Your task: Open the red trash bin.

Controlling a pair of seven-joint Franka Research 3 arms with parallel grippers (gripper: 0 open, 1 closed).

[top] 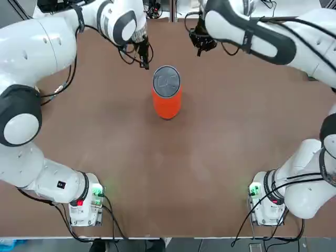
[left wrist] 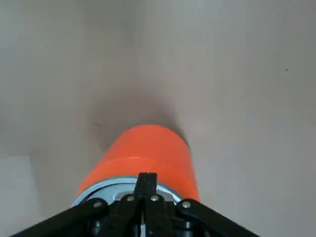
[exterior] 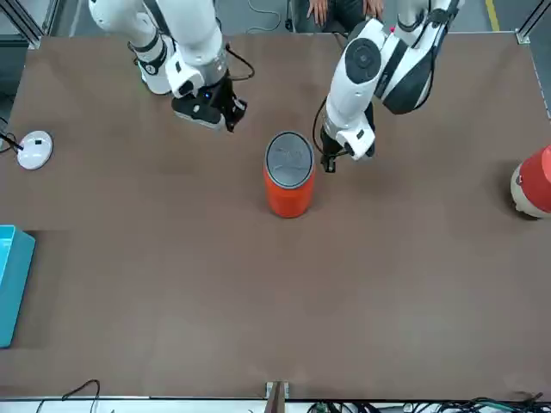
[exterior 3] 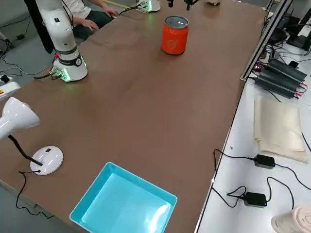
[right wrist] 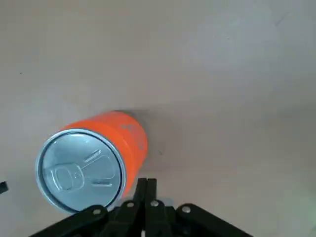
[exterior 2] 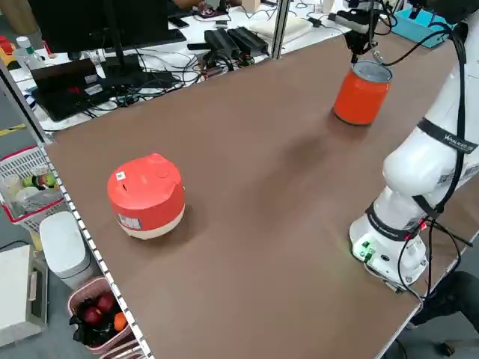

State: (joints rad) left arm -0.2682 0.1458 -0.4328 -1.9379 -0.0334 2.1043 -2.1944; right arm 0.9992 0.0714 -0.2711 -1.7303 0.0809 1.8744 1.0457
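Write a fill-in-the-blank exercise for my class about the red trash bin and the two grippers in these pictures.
1. The red trash bin stands upright with its grey lid ____.
2. In the top view, the gripper nearer the bin's rim is the ____ gripper.
3. The fingers of the right gripper are ____.
4. The light blue box holds ____.

Missing words: closed; left; shut; nothing

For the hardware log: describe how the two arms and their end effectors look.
Both arms are glossy white with dark grey joint bands and loose black cables. The left end effector and right end effector are black. Green lights glow at both bases.
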